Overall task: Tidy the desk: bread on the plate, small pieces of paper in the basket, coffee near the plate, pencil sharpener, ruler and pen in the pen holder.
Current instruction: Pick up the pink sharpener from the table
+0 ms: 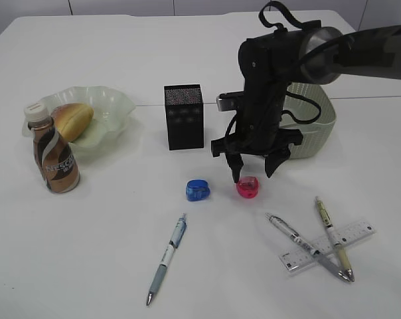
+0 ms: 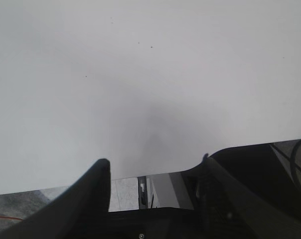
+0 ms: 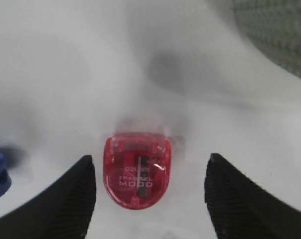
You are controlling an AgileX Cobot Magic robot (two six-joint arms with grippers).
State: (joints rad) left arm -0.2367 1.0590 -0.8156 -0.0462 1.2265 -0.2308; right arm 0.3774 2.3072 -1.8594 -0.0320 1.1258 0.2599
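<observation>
Jaws of right gripper (image 3: 149, 191) gape round glossy, rounded translucent-pink sharpener (image 3: 136, 170) — untouched.

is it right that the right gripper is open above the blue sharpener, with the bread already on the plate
Not quite. The right gripper is open above the red sharpener, not the blue sharpener, which lies off to its left; the right wrist view shows the red one between the fingers. The bread is indeed on the plate.

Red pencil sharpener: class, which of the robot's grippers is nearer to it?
Right. The right gripper hovers open around the red pencil sharpener; the left gripper faces only bare desk.
</observation>
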